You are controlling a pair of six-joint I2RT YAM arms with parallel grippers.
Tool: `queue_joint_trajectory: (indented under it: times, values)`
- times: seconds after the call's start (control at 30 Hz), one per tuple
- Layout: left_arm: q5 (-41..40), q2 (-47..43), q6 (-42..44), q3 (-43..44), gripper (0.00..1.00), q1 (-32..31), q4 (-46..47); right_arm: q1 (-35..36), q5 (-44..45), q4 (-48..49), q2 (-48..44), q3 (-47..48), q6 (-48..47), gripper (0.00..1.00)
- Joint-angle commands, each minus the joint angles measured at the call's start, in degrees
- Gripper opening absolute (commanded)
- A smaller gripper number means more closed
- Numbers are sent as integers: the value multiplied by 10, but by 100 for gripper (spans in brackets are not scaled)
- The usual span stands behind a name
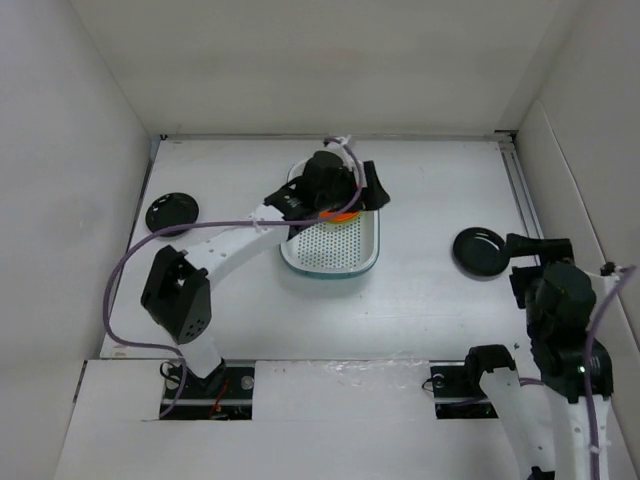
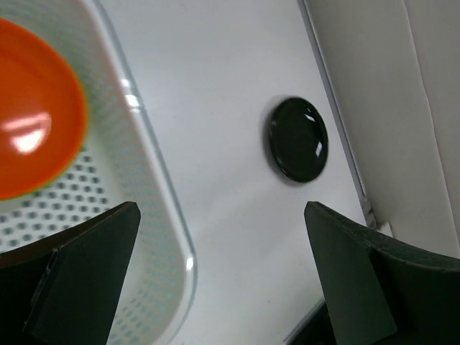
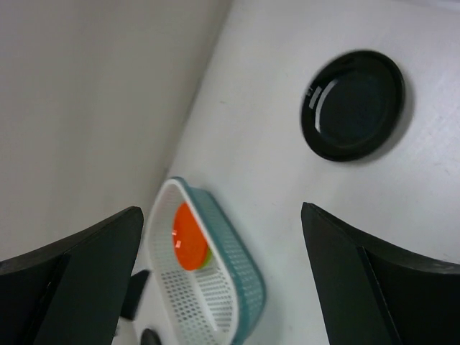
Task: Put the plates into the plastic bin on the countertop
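The white bench fills the floor of the enclosure. The plastic bin stands near its middle, a little toward the far wall, with its long axis running from near to far in the top view.

The left gripper hovers over the far end of the bin. Its fingers stand wide apart and nothing is between them. The right gripper is at the right side of the bench, also spread wide and empty.

Inside the bin lies an orange plate, with a thin lime green edge showing under it, so I judge that some plates are already stacked there.

Two black plates are left on the bench. One black plate lies between the bin and the right gripper, just beside the gripper's fingertips and on the bin's side of it. The right arm is clearly the nearer one for it. The plate is round and lies flat, so the gripper probably must take it at the rim.

The other black plate lies near the left wall, well apart from the left gripper.
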Motion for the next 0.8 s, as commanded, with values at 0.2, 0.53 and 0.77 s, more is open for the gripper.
queue_joint_trajectory:
  times: [0.2,0.53,0.77]
  values:
    - [127,208,-8,184,100,-115,70,2,23,-16,5,205,-77,97]
    - [102,447,-70,385,100,-165,59,35,-53,-11,-14,200,-92,97]
    - [94,534,-103,470,100,-165,68,58,-58,-17,-19,215,-97,97]
